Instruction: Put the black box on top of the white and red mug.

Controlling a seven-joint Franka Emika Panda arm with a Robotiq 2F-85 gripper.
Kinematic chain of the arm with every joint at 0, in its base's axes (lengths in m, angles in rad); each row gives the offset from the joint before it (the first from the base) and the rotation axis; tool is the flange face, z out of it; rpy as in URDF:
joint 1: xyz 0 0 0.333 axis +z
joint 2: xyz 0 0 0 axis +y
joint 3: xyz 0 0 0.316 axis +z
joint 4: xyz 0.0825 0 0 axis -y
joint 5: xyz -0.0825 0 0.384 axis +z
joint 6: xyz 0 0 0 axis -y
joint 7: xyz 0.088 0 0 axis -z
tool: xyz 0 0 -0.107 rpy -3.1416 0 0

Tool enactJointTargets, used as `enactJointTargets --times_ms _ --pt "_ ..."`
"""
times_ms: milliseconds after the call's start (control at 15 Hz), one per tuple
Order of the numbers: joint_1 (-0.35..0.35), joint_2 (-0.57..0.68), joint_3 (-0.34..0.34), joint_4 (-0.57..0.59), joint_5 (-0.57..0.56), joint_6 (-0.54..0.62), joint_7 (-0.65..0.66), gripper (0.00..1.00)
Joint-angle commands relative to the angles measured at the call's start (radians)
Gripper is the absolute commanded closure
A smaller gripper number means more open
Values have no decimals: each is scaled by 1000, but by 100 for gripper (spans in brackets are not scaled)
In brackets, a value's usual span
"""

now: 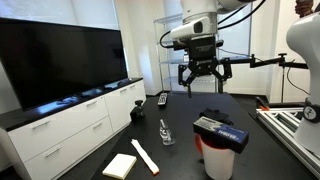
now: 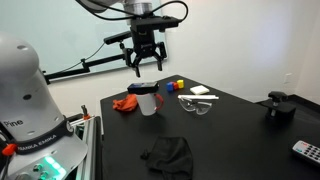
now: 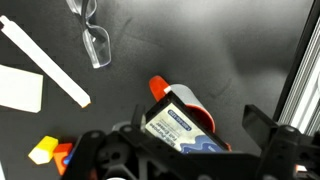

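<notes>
The gripper (image 1: pixel 204 85) is hovering high, fingers apart and empty, while the black box (image 1: pixel 221 131) is lying atop the white and red mug (image 1: pixel 218 162), so rising straight up is likely avoiding any nudge.

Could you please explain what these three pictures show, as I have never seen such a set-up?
This is a robot arm whose two-fingered end effector hangs open and empty above a dark table. Two pictures come from cameras standing around the table; the third looks down from the arm's wrist. On the table stands the white and red mug, with the black box lying flat on top of it. Around it lie clear safety glasses, a white stick, a black cloth and a remote control. Nothing is held.
</notes>
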Motion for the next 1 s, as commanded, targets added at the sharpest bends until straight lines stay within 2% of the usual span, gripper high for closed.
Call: enactJointTargets --times_ms 0,200,400,667,933 --pt "-187 93 190 43 187 14 49 0" --pt "-306 117 287 51 272 9 123 0" --pt "-398 130 338 56 319 7 204 0" --pt "-484 148 360 67 363 17 314 0" --pt "-536 172 374 90 361 29 424 0"
